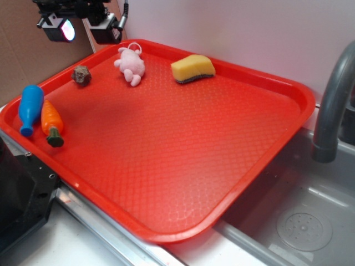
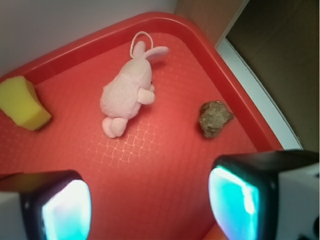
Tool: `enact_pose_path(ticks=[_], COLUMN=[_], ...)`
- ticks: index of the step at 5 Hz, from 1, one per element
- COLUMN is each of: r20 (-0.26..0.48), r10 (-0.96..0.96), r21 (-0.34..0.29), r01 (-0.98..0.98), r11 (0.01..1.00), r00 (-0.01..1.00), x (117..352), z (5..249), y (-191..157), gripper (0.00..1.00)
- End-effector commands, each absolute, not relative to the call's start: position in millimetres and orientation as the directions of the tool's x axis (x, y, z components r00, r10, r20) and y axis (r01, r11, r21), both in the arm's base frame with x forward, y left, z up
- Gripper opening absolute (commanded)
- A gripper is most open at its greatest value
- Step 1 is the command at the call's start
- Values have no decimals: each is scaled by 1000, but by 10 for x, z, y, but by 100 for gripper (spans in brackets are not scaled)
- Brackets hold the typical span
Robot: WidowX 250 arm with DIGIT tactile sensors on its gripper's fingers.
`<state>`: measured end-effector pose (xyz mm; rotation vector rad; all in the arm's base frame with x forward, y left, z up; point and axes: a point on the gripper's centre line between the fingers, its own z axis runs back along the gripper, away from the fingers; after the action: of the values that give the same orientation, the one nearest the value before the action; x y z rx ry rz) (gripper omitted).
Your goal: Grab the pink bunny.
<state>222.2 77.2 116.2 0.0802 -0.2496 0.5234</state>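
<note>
My claw point(image 1: 86, 27) hangs above the far-left corner of the red tray point(image 1: 266, 166), clear of its surface. Jaws stand wide apart; nothing is between them. In the wrist view both fingers point(image 2: 235, 205) sit at the bottom edge with bare tray between them.

The bunny point(image 1: 131, 64) lies on its side near the tray's far rim, resting on the tray and touching nothing else. Its white loop point(image 2: 140, 40) lies at the head end, toward the rim. It lies ahead of my claw, not within the jaws.

A brown rock point(image 1: 81, 75) lies apart to its left, a yellow sponge point(image 1: 192, 68) apart to its right. A blue pin point(image 1: 30, 108) and a carrot point(image 1: 51, 124) lie side by side at the left rim. A grey faucet point(image 1: 333, 105) stands over the sink point(image 1: 305, 227) to the right.
</note>
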Motion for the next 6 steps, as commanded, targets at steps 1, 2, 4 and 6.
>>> enact_pose_path(ticks=[1, 2, 4, 6], r20=[280, 263, 254, 136], r10=[779, 805, 660, 537], r21=[25, 12, 164, 52], r01=[-816, -836, -704, -547], r11=[578, 548, 691, 835], r00=[561, 531, 707, 833], x=[2758, 2887, 2986, 3121], z=[832, 738, 407, 411], y=[982, 1040, 1235, 1116], gripper=[100, 100, 100, 0])
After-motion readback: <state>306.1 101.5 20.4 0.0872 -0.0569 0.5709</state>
